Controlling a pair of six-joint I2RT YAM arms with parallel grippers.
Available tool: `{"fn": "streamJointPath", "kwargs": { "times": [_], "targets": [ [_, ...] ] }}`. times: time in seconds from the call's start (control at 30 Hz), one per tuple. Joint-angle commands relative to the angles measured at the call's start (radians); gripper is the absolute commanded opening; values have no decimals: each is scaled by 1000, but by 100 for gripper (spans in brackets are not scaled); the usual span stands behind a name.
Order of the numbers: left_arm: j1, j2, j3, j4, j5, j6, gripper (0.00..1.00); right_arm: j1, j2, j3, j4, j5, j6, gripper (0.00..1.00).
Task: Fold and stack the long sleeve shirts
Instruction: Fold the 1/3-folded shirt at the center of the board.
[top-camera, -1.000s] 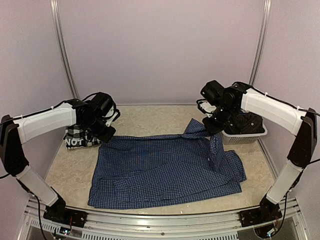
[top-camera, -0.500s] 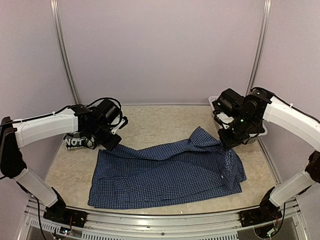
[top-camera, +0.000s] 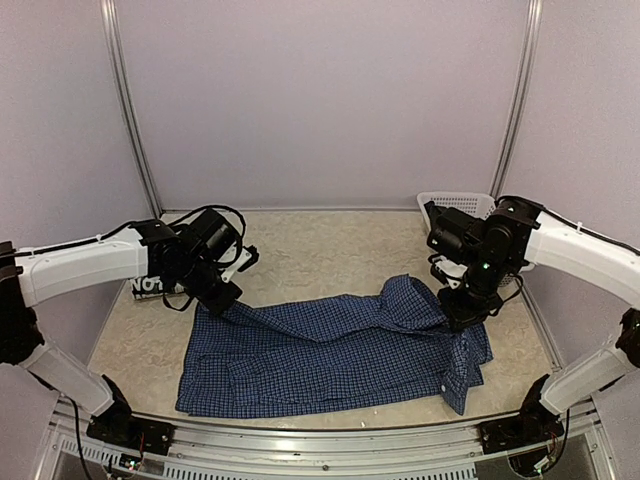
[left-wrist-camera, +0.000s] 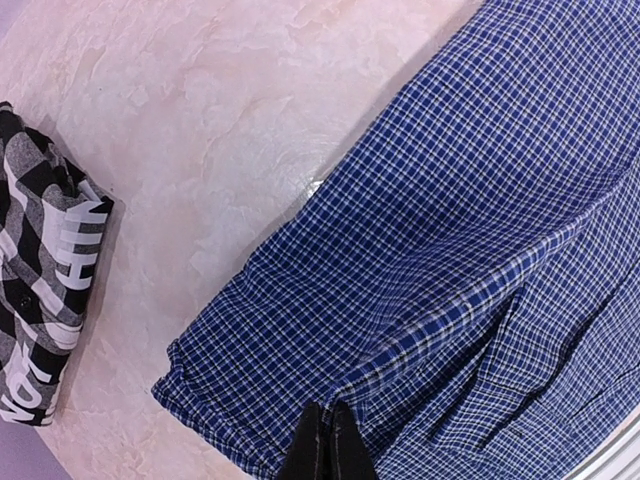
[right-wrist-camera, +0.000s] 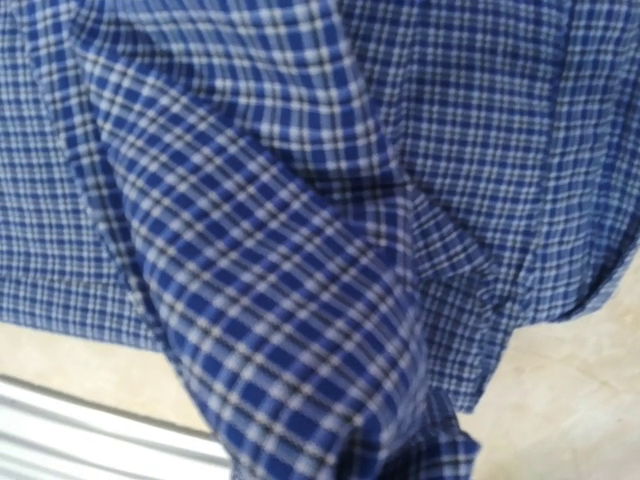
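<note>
The blue check shirt (top-camera: 330, 360) lies spread across the table's near half, its far edge lifted off the surface at both ends. My left gripper (top-camera: 226, 300) is shut on the far left edge; the left wrist view shows its fingertips (left-wrist-camera: 328, 445) pinched on a fold of the blue shirt (left-wrist-camera: 480, 200). My right gripper (top-camera: 460, 310) holds the far right edge, which drapes from it. Blue cloth (right-wrist-camera: 300, 250) fills the right wrist view and hides the fingers. The folded black-and-white plaid shirt (top-camera: 148, 287) with white letters lies at the far left, partly behind my left arm; it also shows in the left wrist view (left-wrist-camera: 40, 300).
A white plastic basket (top-camera: 455, 202) stands at the back right behind my right arm. Bare beige tabletop (top-camera: 320, 250) stretches between the arms beyond the shirt. A metal rail (top-camera: 320, 440) runs along the near edge.
Both grippers have moved toward the near edge and lower, drawing the shirt's far edge over its body. The right arm has swung away from the basket.
</note>
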Motion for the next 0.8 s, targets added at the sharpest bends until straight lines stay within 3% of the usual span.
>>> {"fn": "streamJointPath", "kwargs": {
  "times": [0.0, 0.2, 0.3, 0.43, 0.53, 0.77],
  "targets": [
    [-23, -52, -58, 26, -26, 32, 0, 17, -24, -19, -18, -28, 31, 0],
    [-33, -55, -73, 35, -93, 30, 9, 35, -6, -59, 46, -75, 7, 0],
    [-33, -29, -79, 32, -124, 30, 24, 46, 7, -70, 66, -90, -4, 0],
    [-38, 6, -89, 24, -157, 33, 61, 51, 8, -91, 108, -134, -25, 0],
    [-43, 0, -107, 32, -177, 40, 80, 54, 14, -99, 111, -147, -36, 0],
    [-46, 9, -75, 41, -144, 39, 92, 57, 75, -103, 114, -109, -67, 11]
  ]
}}
